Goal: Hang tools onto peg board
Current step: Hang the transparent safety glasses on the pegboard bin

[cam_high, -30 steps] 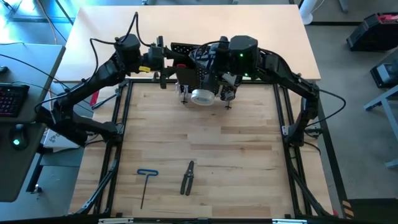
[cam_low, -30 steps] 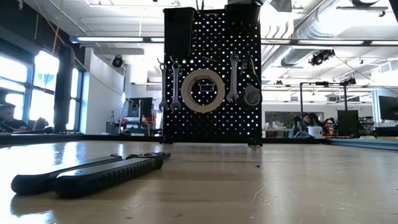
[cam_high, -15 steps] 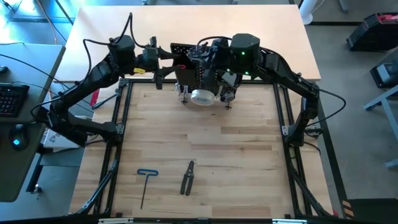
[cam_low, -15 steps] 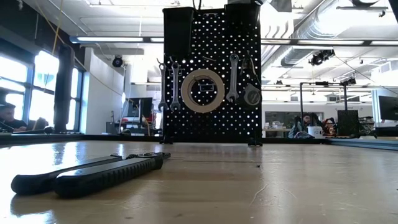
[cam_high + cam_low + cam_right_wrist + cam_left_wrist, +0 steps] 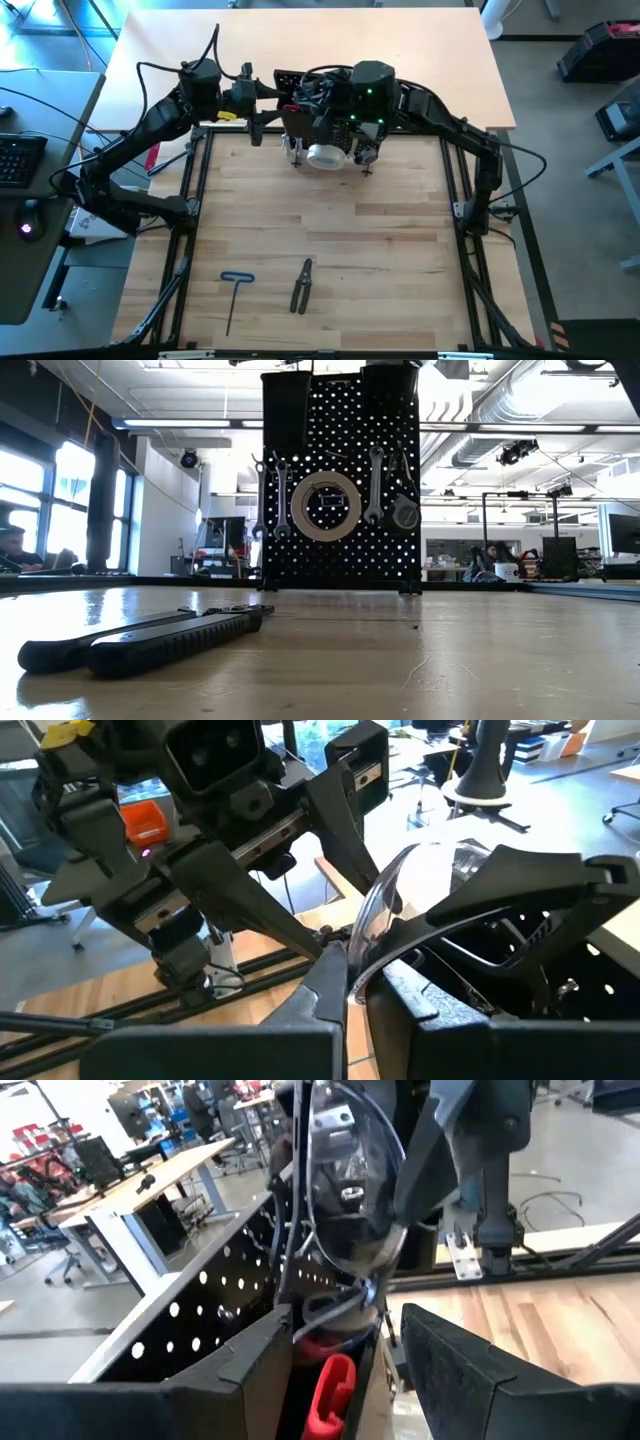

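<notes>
Holding clear-lensed, black-framed safety glasses (image 5: 420, 910) over the black perforated peg board (image 5: 318, 120), the right end effector (image 5: 355, 982) has slid leftward, apparently nearing placement; left end effector (image 5: 345, 1345) hangs released alongside. Pliers (image 5: 140, 638) await on the counter (image 5: 420, 670).

Pale wooden plank bench (image 5: 330, 240), tall bright windows (image 5: 40, 500), white ceiling with exposed ducts (image 5: 520, 400), grey floor (image 5: 580, 250), distant white desks (image 5: 170, 1175)
</notes>
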